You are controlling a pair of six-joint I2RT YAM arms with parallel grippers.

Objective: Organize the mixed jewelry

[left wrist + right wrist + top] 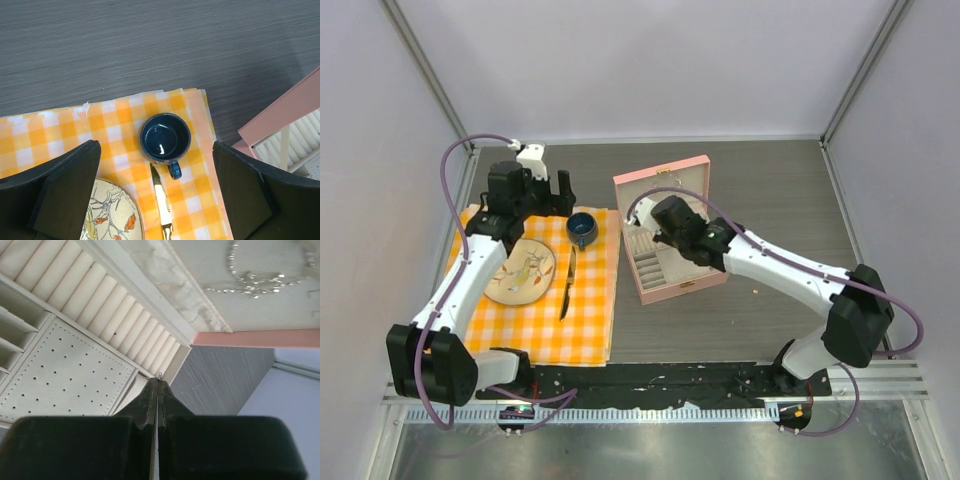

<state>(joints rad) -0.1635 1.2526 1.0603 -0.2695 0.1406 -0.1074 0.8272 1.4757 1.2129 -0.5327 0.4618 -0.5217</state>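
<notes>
The pink jewelry box (665, 176) stands open at mid-table. My right gripper (159, 380) hangs over its cream tray, shut, with a tiny silvery piece of jewelry (159, 374) pinched at its very tips. The tips are above the tray's corner, where the ring rolls (100, 305) end beside the perforated panel (65, 375). A thin silvery chain (250, 282) lies against the lid's lining. My left gripper (155, 146) is wide open and holds nothing, high over a dark blue cup (165, 138).
An orange checked cloth (582, 330) covers the left side. On it are the cup (582, 229), a gold knife (566, 285) and a painted plate (520, 272). A tiny pale speck (755, 291) lies on the table right of the box.
</notes>
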